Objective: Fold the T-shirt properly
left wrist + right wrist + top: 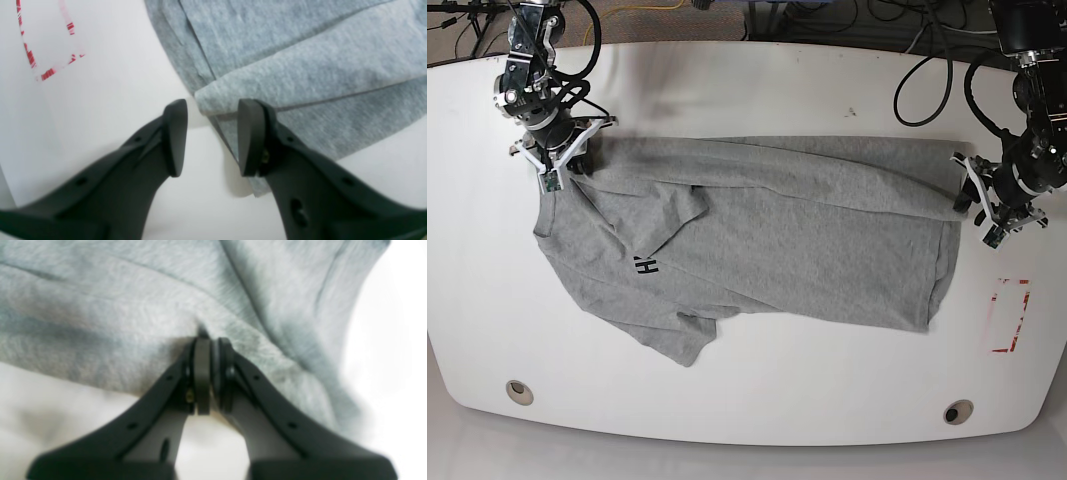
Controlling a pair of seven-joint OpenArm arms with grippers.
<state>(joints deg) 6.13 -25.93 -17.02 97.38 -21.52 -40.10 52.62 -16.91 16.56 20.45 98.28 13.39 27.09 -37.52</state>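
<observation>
Grey T-shirt (807, 235): one; right claw (206, 340) pinching it, left claw (211, 136) spread.

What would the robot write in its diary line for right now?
right gripper: shut on T-shirt | left gripper: open at shirt's edge | shirt: half-folded on table

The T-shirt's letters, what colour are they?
Black, printed small on the grey T-shirt; the letters show only in the base view.
</observation>
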